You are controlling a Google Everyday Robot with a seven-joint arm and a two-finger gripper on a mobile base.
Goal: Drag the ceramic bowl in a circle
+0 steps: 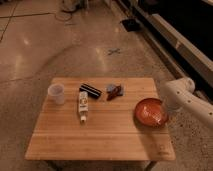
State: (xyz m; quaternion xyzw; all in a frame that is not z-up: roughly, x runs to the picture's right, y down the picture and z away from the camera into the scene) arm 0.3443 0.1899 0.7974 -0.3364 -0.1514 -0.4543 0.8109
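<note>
The ceramic bowl [151, 112] is wide, shallow and orange-red. It sits on the wooden table [100, 135] close to its right edge. My gripper [166, 111] is at the bowl's right rim, at the end of the white arm [187, 97] that comes in from the right. The arm's end covers the gripper.
A translucent white cup [57, 93] stands at the table's left. A white bottle [83, 105] lies near the middle, with a dark flat packet [91, 90] behind it and a small red and blue packet [114, 91] to its right. The floor surrounds the table.
</note>
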